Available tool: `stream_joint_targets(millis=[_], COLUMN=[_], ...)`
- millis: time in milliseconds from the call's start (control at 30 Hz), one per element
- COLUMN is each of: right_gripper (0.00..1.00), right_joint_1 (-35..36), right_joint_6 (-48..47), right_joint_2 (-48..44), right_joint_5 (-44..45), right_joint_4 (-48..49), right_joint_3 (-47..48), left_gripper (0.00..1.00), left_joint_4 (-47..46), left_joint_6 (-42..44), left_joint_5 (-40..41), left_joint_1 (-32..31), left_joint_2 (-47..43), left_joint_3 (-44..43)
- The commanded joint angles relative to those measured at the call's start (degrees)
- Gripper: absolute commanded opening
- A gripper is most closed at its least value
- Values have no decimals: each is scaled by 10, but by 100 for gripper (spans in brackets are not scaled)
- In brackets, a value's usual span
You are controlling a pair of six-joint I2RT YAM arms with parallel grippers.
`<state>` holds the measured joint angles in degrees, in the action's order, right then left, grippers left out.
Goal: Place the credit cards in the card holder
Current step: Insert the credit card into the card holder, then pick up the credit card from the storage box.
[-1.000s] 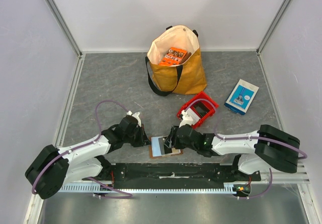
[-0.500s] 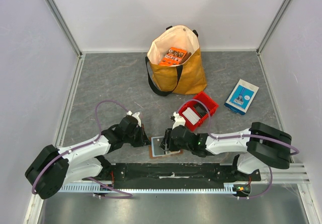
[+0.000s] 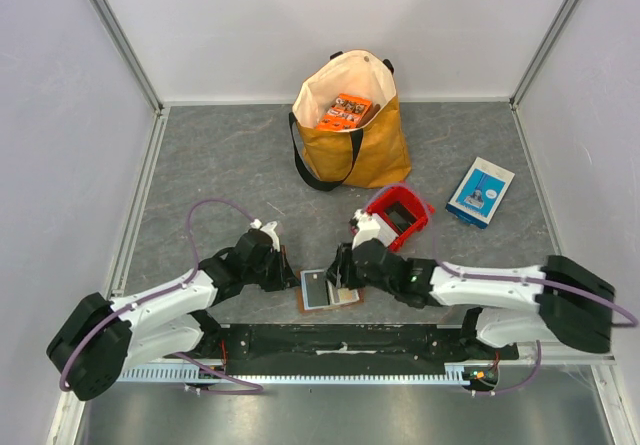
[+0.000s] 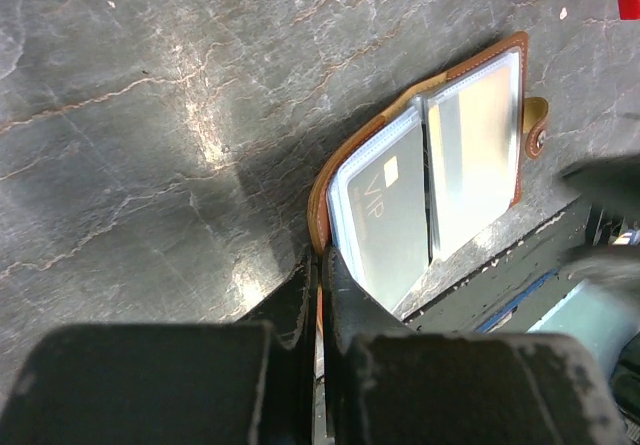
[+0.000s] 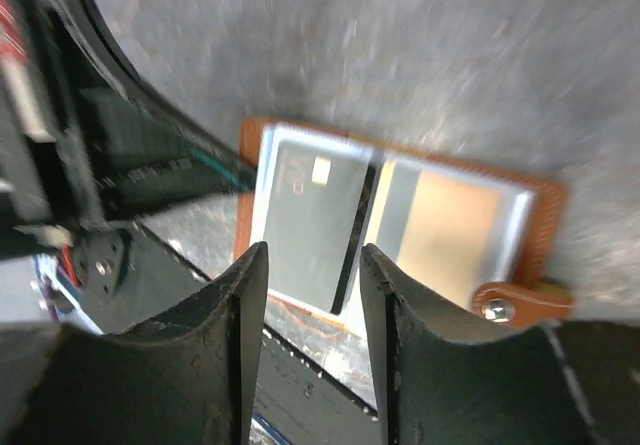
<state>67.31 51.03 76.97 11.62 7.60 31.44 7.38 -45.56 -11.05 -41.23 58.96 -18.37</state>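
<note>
I have the card holder (image 4: 432, 165) lying open and flat on the grey, stone-veined table (image 3: 220, 165), close to the near edge between the two arms. It is tan leather with a stitched rim and a small rounded snap tab (image 4: 537, 137) sticking out from one side. Inside are two glossy clear plastic sleeves (image 4: 475, 135), side by side.

A dark grey card (image 4: 385, 215), thin and rectangular with a small pale chip square and faint "VIP" lettering, lies at the sleeve nearer my left arm. I cannot tell whether it is fully inside.

My left gripper (image 4: 320, 260) is pinched tight on the leather edge at that corner, with its black fingers pressed together. My right gripper (image 5: 313, 253) hangs over the open holder, its curved jaws parted partway and nothing between them. Its view is blurred, and the grey card shows through the gap.

Further back are a red plastic bin (image 3: 420, 210), a mustard-yellow fabric tote bag (image 3: 370, 155) with an orange packet (image 3: 345, 112) in its mouth, and a blue-and-white box (image 3: 481, 192) off to the right.
</note>
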Motion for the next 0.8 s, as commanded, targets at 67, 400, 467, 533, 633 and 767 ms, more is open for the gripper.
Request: stream_joint_targets(millis=[67, 400, 467, 533, 633, 767], right_gripper=[55, 67, 69, 71, 74, 75], right_joint_1=[-110, -361, -385, -395, -412, -430], right_joint_6=[-155, -351, -375, -397, -403, -403], right_joint_2=[-130, -71, -46, -24, 8, 36], right_joint_5=[74, -183, -217, -243, -255, -266], right_joint_4=[-145, -201, -204, -201, -199, -182], right_joint_3=[69, 145, 155, 159, 166, 165], left_gripper=[2, 2, 2, 2, 2, 2], left_joint_4=[11, 17, 15, 14, 13, 13], left_joint_6=[9, 16, 16, 17, 19, 23], left_joint_5=[2, -5, -6, -6, -8, -11], left_joint_1=[0, -1, 0, -1, -1, 0], left_joint_2=[-23, -23, -21, -18, -14, -5], left_joint_3=[-14, -19, -18, -20, -22, -28])
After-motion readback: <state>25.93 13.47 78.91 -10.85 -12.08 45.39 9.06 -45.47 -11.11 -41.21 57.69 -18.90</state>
